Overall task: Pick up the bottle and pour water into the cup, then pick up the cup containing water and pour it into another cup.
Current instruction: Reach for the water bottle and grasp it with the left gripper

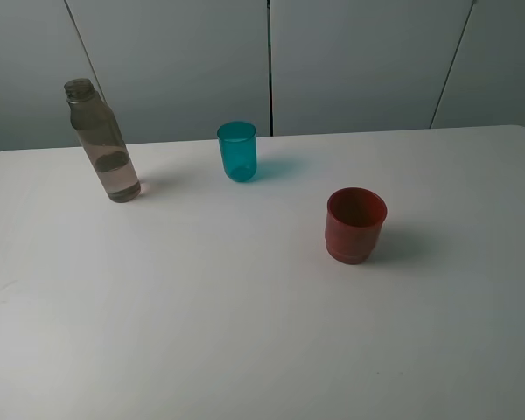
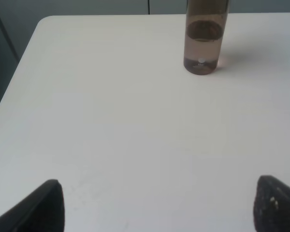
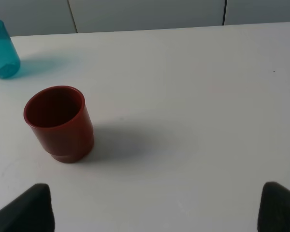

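Note:
The tall smoky bottle [image 1: 102, 142] stands uncapped at the table's far left, with water in its lower part; the left wrist view shows its base [image 2: 202, 38]. The teal cup [image 1: 237, 151] stands upright right of it, also seen in the right wrist view [image 3: 2, 50]. The red-brown cup [image 1: 355, 225] sits nearer the front right [image 3: 60, 123]. My left gripper [image 2: 157, 205] is open, well short of the bottle. My right gripper [image 3: 157, 208] is open too, with the red-brown cup ahead of it and to one side. Neither arm shows in the exterior high view.
The white table [image 1: 245, 332] ends in a rounded far-left corner [image 2: 43, 21]. Grey wall panels [image 1: 350, 61] stand behind the far edge.

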### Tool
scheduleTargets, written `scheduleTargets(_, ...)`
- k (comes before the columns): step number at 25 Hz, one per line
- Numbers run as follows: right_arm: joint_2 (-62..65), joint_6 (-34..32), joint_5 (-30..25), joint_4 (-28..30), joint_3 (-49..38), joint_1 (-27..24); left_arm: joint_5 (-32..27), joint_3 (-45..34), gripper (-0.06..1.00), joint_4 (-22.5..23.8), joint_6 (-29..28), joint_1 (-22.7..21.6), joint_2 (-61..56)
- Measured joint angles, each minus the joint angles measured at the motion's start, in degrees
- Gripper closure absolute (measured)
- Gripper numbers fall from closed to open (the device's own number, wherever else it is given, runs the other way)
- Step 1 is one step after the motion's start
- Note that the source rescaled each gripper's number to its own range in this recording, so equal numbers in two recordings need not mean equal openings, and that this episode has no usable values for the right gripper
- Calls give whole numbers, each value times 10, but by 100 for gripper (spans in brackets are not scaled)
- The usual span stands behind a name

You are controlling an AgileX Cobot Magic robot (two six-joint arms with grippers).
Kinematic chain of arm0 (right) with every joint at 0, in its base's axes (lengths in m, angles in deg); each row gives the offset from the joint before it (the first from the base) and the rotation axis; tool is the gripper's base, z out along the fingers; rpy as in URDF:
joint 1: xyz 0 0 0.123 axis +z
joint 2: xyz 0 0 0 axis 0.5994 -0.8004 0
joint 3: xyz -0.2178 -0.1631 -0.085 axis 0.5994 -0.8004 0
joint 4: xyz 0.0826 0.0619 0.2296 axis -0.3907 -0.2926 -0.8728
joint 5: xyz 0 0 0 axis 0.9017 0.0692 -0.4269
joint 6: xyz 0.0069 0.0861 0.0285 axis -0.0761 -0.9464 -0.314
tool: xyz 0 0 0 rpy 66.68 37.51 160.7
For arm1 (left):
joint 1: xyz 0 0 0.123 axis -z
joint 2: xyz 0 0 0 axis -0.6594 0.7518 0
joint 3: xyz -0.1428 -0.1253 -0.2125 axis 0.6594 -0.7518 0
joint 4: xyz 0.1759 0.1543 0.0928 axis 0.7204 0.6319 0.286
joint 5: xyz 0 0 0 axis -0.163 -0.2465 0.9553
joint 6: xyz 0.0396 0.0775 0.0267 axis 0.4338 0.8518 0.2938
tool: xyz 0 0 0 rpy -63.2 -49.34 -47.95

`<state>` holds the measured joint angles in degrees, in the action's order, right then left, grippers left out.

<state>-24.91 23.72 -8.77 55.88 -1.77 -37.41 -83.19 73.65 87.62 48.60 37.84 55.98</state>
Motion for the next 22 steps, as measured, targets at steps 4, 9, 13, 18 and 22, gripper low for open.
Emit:
scheduleTargets(4, 0, 0, 0, 0, 0, 0, 0, 0, -6, -4, 4, 0, 0)
scheduleTargets(9, 0, 0, 0, 0, 0, 0, 0, 0, -6, -5, 5, 0, 0)
scheduleTargets(13, 0, 0, 0, 0, 0, 0, 0, 0, -6, -7, 6, 0, 0)
scheduleTargets(18, 0, 1, 0, 0, 0, 0, 0, 0, -6, -15, 6, 0, 0)
scheduleTargets(22, 0, 1, 0, 0, 0, 0, 13, 30, -6, -8, 6, 0, 0)
